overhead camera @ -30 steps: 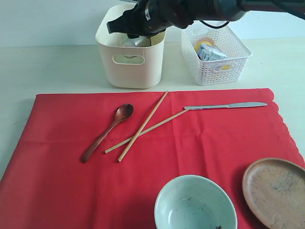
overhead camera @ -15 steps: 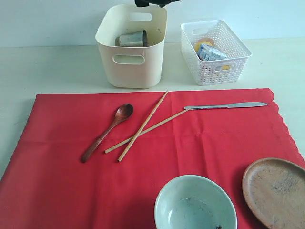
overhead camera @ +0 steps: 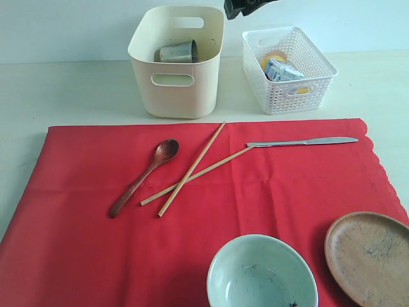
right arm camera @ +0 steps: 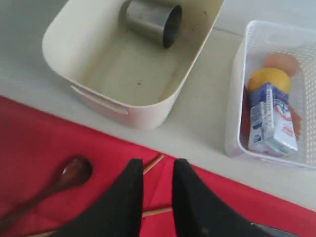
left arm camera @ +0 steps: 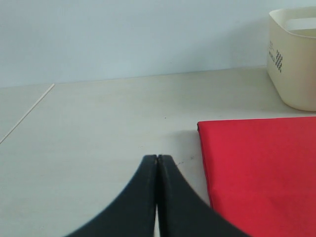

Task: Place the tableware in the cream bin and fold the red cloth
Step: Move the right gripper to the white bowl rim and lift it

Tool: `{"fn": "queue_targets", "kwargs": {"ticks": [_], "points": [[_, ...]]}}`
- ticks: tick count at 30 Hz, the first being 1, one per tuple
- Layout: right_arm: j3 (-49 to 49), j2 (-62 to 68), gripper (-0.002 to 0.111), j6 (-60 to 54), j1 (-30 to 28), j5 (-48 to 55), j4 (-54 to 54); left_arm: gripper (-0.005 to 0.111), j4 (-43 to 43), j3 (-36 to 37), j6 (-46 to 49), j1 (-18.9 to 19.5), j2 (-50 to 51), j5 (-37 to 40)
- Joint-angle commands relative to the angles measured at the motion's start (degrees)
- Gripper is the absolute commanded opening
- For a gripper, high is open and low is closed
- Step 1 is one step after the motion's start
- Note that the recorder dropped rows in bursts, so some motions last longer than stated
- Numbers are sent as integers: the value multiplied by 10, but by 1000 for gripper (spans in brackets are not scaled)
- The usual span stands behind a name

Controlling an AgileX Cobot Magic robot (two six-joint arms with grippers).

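Observation:
The red cloth (overhead camera: 211, 211) lies flat with a dark wooden spoon (overhead camera: 144, 177), crossed chopsticks (overhead camera: 192, 169), a silver knife (overhead camera: 301, 141), a pale bowl (overhead camera: 262, 272) and a brown plate (overhead camera: 369, 256) on it. Behind it stands the cream bin (overhead camera: 176, 96), and a steel cup (overhead camera: 177, 51) lies on its side inside. My right gripper (right arm camera: 158, 165) hangs high above the cloth's far edge, open by a narrow gap with nothing in it; the cup (right arm camera: 153, 19) and spoon (right arm camera: 74, 173) show below. My left gripper (left arm camera: 158, 157) is shut and empty over bare table beside the cloth (left arm camera: 256, 168).
A white lattice basket (overhead camera: 287, 96) right of the bin holds a milk carton (right arm camera: 271, 118) and a lemon (right arm camera: 269, 79). Part of the right arm (overhead camera: 246, 6) shows at the exterior view's top edge. Bare table lies left of the cloth.
The right arm, which covered the cream bin a second ago, has risen and swung right, almost out of the exterior view. The steel cup now lies uncovered in the bin.

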Motion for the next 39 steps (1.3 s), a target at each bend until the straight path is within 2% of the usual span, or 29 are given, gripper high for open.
{"fn": "queue_targets", "kwargs": {"ticks": [1, 4, 20, 32, 35, 39], "points": [[51, -42, 8, -19, -2, 6, 23, 1, 2, 0, -4, -3, -3, -3], [103, -71, 0, -19, -2, 5, 35, 1, 2, 0, -4, -3, -3, -3], [400, -178, 0, -161, -2, -58, 259, 1, 2, 0, -4, -3, -3, -3], [508, -180, 0, -193, -2, -73, 293, 1, 2, 0, -4, -3, -3, -3], [519, -180, 4, -194, -2, -82, 290, 1, 2, 0, -4, -3, -3, -3], [528, -180, 19, -195, -2, -99, 290, 1, 2, 0, -4, -3, -3, -3]]}}
